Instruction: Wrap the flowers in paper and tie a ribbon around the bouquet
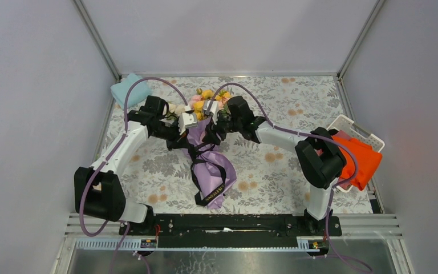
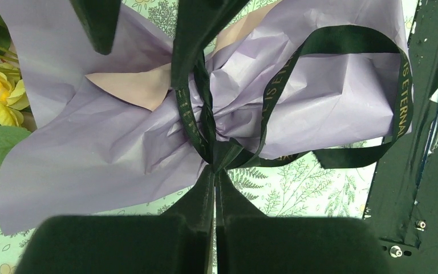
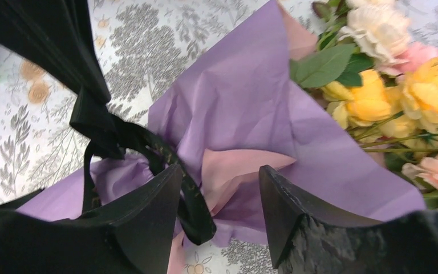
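left end effector (image 2: 214, 170) pinches ribbon (image 2: 342, 39) | right end effector (image 3: 219, 174) parted over paper (image 3: 234, 108) | paper holds flowers (image 3: 376, 97) | right basket (image 1: 343, 120): cloth (image 1: 362, 158), probably inside

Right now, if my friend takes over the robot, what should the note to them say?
Left claw: shut on the narrow black lettered ribbon.
Right claw: open, beside the ribbon, holding nothing.
The lilac-purple paper sheet is wrapped round the yellow, pink and white artificial flowers, on the floral tablecloth.
Done: wrapping; ribbon looped round the waist.
To do: probably tightening the knot; cannot tell if it is tied.
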### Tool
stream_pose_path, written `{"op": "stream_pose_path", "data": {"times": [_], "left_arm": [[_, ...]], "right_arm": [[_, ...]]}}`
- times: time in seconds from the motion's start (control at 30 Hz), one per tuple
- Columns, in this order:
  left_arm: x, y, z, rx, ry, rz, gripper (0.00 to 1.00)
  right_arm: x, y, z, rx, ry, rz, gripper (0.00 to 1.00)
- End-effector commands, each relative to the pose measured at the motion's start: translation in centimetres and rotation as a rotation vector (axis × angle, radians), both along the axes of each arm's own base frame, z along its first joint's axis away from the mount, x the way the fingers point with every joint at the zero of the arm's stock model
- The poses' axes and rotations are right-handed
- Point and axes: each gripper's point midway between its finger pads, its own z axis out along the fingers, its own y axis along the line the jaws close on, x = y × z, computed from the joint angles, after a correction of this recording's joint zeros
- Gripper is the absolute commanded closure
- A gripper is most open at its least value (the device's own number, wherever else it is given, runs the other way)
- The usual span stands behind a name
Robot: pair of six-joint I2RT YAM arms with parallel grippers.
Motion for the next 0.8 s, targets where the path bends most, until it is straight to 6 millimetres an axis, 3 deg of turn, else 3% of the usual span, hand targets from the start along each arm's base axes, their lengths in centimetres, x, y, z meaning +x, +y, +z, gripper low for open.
{"op": "stream_pose_path", "data": {"times": [0.0,0.17,0.3,0.37,0.63,0.77], "left_arm": [[0.7,0.5,0.5,0.015,-0.072,0.007,1.0],[0.7,0.5,0.8,0.01,-0.082,0.003,1.0],[0.8,0.4,0.9,0.009,-0.084,0.007,1.0],[0.9,0.6,1.0,0.015,-0.09,0.008,1.0],[-0.2,2.6,-2.2,0.148,-0.185,-0.12,1.0],[-0.5,2.3,-2.4,0.132,-0.198,-0.152,1.0]], "right_arm": [[-2.2,0.3,-0.9,-0.056,0.048,0.134,0.4],[-2.9,0.1,-2.3,-0.112,0.113,0.19,0.41],[-1.9,0.2,-2.4,-0.127,0.103,0.145,0.73],[-1.7,0.1,-1.8,-0.118,0.08,0.132,0.81],[-1.9,-0.8,1.0,-0.102,0.041,0.081,0.9],[-3.1,-0.9,1.3,-0.111,0.02,0.081,0.9]]}}
